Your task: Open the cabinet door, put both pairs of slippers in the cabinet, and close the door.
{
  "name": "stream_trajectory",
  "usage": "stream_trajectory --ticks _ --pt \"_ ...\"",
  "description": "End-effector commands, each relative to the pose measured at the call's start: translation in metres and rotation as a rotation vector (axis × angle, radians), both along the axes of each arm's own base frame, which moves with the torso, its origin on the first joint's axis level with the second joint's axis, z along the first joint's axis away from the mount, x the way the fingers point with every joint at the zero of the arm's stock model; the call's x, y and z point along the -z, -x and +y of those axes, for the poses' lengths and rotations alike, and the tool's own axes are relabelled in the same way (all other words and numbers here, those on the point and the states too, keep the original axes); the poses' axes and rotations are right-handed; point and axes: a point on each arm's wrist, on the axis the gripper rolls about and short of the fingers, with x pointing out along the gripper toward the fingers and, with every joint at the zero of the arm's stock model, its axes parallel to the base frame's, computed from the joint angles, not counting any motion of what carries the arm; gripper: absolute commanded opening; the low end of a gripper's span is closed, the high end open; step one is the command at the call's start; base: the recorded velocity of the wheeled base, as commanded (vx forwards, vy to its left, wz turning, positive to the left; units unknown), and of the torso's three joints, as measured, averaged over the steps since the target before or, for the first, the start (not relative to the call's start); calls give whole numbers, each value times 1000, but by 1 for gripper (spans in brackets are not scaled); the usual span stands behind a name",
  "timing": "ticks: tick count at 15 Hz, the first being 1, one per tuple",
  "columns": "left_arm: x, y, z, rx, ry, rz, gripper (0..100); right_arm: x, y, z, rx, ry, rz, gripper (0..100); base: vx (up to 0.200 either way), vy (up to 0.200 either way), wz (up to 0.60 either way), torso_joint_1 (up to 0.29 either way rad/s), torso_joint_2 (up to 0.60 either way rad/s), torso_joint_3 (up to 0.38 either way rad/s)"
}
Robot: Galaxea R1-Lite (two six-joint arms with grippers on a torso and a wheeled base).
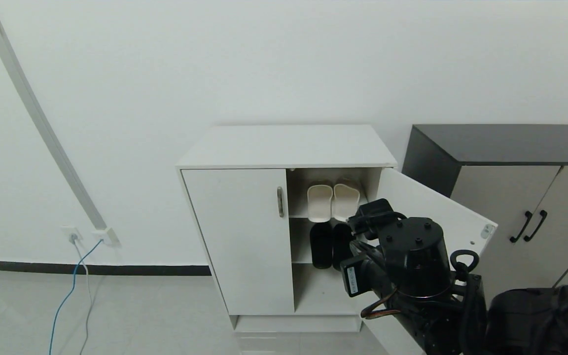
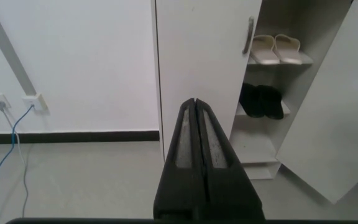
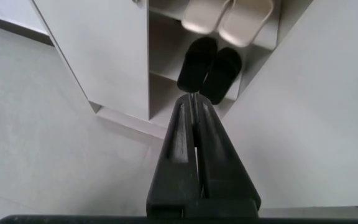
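Cabinet (image 1: 284,145) holds white slippers (image 1: 333,201) above black slippers (image 1: 331,245), door (image 1: 432,207) open; left gripper (image 2: 195,102) and right gripper (image 3: 193,98) both closed, empty

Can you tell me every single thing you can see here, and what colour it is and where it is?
white cabinet: one, white, against the wall
shut door: one, white, cabinet's left side
open door: one, white, swung out on the cabinet's right side
cream slippers: one pair, cream, top shelf
black slippers: one pair, black, shelf below
grey cabinet: one, dark grey with black handles, right of the white one
wall sockets: two, white, low on the wall
blue cable: one, blue, from a socket to the floor
left gripper: shut, black, facing the cabinet
right gripper: shut, black, before the black slippers
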Motion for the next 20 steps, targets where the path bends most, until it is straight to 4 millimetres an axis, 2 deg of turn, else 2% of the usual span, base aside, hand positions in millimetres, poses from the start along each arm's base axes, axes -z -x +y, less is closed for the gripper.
stream_trajectory --ticks 1,12,20 --pt "0 0 0 0 1 3 0 0 0 0 0 -1 0 0 0 0 0 217 -535 -315" --pt "0 0 0 0 1 0 0 4 -1 -3 7 21 5 0 0 0 0 230 -535 -301" --pt "0 0 0 0 1 3 0 6 0 -4 2 38 7 0 0 0 0 10 -20 -12"
